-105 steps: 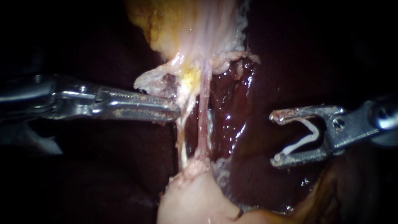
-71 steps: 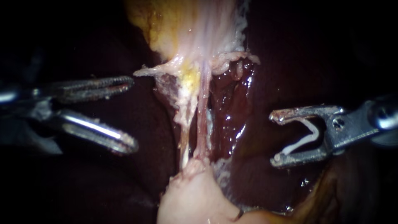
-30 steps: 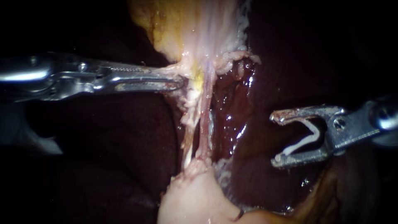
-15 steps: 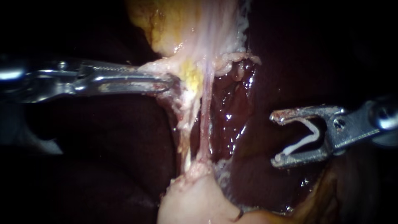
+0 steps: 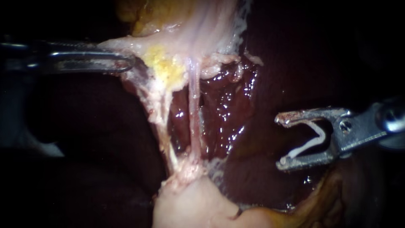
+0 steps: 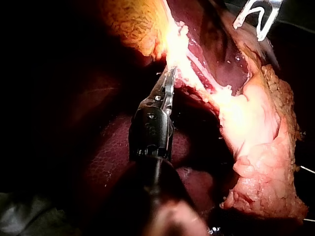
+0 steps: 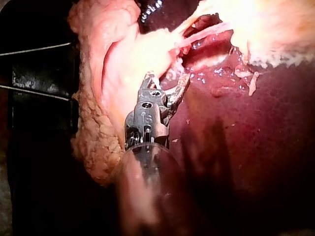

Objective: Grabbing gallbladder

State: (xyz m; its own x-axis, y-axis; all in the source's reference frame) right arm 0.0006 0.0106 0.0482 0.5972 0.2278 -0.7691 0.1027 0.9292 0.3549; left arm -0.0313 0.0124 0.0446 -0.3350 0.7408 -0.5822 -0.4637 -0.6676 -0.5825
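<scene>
We see the gallbladder [image 5: 192,25] at the top of the endoscope view. Its long axis runs up and down, and the narrow end points down into a thin tube [image 5: 194,114]. The hand of our left instrument [image 5: 122,64] is pressed together on the pale lower edge of the gallbladder, left of the tube. Our right instrument [image 5: 279,141] is well apart on the right, its hand spread around a white clip [image 5: 307,145] that touches both sides.

Gallbladder [image 5: 202,29], pale pink and yellowish, at upper centre, its lower edge stretched leftward into a flap
</scene>
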